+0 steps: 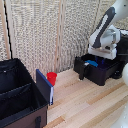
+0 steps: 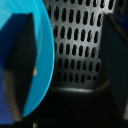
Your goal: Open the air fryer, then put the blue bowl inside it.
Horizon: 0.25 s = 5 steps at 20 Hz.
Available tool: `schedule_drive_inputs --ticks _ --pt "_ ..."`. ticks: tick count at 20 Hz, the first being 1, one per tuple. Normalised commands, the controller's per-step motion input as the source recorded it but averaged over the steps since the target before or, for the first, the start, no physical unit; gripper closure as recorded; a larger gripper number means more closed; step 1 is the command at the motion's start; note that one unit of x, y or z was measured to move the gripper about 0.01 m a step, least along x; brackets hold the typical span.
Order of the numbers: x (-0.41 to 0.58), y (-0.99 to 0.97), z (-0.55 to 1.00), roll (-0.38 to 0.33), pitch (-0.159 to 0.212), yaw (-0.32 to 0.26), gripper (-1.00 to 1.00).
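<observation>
The black air fryer (image 1: 111, 69) stands at the exterior view's right with its drawer (image 1: 86, 71) pulled out. The air fryer handle (image 1: 81, 74) shows as a short dark bar on the drawer front. The blue bowl (image 1: 91, 63) lies inside the drawer, on the perforated basket floor (image 2: 75, 50). My gripper (image 1: 98, 58) hangs low over the drawer. In the wrist view the gripper (image 2: 67, 75) is open. One dark-blue finger (image 2: 20, 65) overlaps the blue bowl (image 2: 44, 55), and the other finger (image 2: 118, 65) stands far off across the bare grille.
A small red cup (image 1: 51, 77) sits on the wooden table before the woven screen. A large black fabric crate (image 1: 17, 97) with a blue panel (image 1: 44, 86) fills the exterior view's left. The white arm (image 1: 106, 31) rises above the fryer.
</observation>
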Motion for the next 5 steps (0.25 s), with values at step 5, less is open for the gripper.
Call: schedule_drive_inputs --ticks 5 --pt "0.048 0.0 0.96 0.037 0.03 -0.001 -1.0"
